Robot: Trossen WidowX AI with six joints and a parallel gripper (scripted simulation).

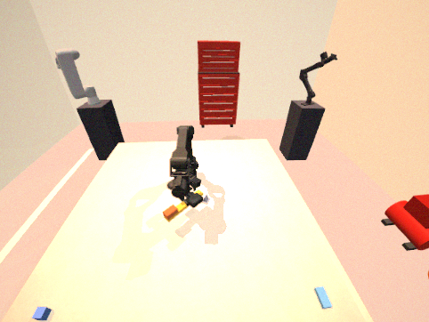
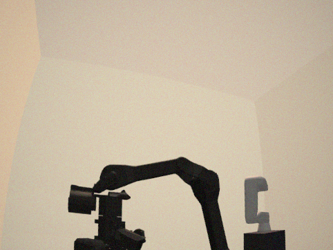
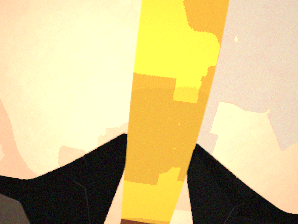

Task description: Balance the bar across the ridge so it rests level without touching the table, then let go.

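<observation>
The bar (image 1: pixel 182 206) (image 3: pixel 162 115) is yellow with a thick orange block at its near-left end. My gripper (image 1: pixel 191 201) (image 3: pixel 158 145) is shut on the yellow part of the bar, one dark finger on each side. The bar's shadow falls apart from it in the top view, so it appears raised above the table (image 1: pixel 249 276). A small pale grey piece (image 1: pixel 206 198), which looks like the ridge, is just right of the gripper; its shape is hard to make out. The exterior view shows the arm but neither fingers nor bar.
A dark blue block (image 1: pixel 42 313) lies at the near-left corner and a flat light blue piece (image 1: pixel 323 297) near the right edge. Off the table stand a red cabinet (image 1: pixel 218 98), two pedestals (image 1: pixel 101 129) (image 1: pixel 303 133) with arms, and a red object (image 1: pixel 409 224).
</observation>
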